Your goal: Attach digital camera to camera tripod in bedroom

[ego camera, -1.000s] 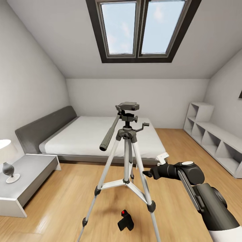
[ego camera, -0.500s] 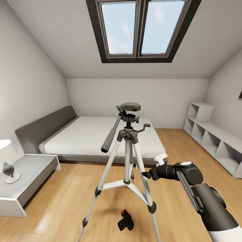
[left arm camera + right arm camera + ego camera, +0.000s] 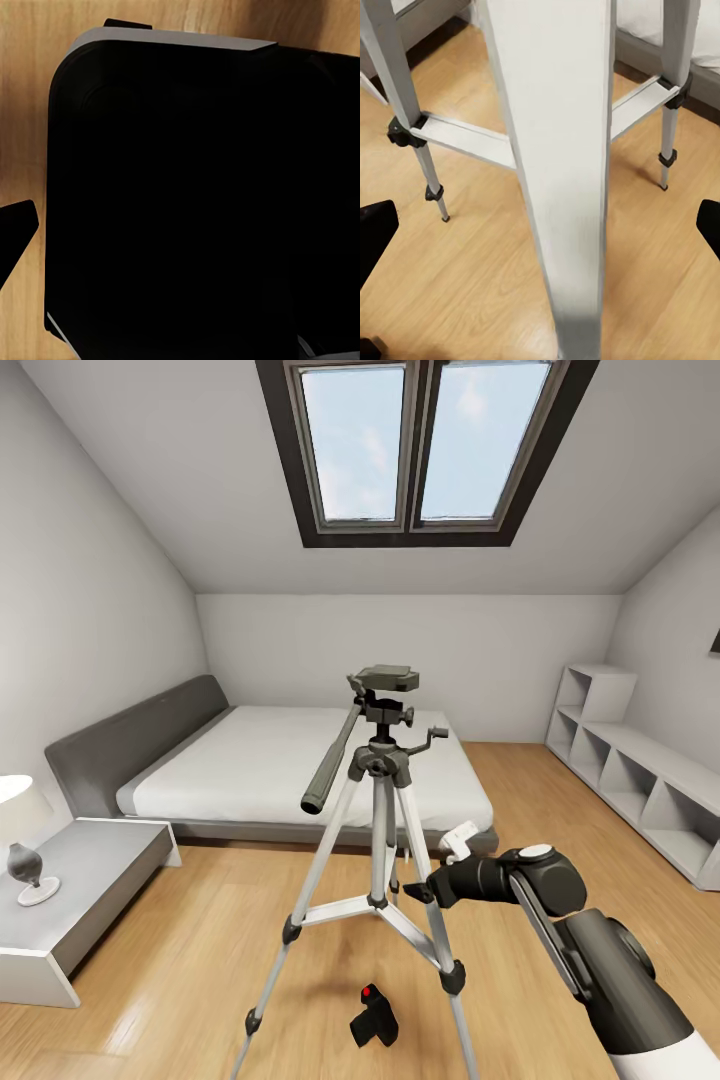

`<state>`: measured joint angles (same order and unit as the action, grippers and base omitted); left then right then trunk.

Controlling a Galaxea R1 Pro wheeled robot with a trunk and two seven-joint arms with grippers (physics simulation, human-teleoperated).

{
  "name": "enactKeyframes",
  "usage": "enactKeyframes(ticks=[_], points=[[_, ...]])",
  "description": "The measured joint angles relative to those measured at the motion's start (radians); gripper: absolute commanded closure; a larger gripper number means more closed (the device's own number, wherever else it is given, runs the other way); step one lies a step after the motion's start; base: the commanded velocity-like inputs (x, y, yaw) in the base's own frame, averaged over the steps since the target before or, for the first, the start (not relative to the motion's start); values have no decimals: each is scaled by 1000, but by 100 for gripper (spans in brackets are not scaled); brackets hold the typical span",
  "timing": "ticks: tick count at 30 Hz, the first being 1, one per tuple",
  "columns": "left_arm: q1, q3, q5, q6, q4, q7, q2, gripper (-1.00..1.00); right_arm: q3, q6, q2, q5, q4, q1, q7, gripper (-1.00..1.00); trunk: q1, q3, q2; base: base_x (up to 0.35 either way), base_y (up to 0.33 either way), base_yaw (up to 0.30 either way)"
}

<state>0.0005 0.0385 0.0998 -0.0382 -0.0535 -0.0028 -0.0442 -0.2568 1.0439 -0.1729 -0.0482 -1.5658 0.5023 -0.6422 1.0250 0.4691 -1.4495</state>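
The right claw (image 3: 418,890), fingers spread and empty, hung beside the camera tripod (image 3: 375,800); the digital camera (image 3: 373,1016) lay on the floor below it, nearest that arm

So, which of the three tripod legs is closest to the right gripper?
The leg on the robot's right side of the tripod. The right gripper sits beside it, and it looms large in the right wrist view; the others stand farther off.
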Motion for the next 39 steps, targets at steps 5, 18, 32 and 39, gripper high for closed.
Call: enactKeyframes(ticks=[5, 18, 32, 39], points=[[0, 0, 0, 0, 0, 0, 0, -100, -6, 0, 2, -1, 0, 0, -5, -100, 0, 0, 0, 0, 0, 0], [1, 0, 0, 0, 0, 0, 0, -100, -6, 0, 3, -7, 0, 0, 2, -100, 0, 0, 0, 0, 0, 0], [0, 0, 0, 0, 0, 0, 0, -100, 1, 0, 63, -7, 31, 0, 70, -100, 0, 0, 0, 0, 0, 0], [0, 0, 0, 0, 0, 0, 0, -100, 3, 0, 112, -13, 38, 0, 117, -100, 0, 0, 0, 0, 0, 0]])
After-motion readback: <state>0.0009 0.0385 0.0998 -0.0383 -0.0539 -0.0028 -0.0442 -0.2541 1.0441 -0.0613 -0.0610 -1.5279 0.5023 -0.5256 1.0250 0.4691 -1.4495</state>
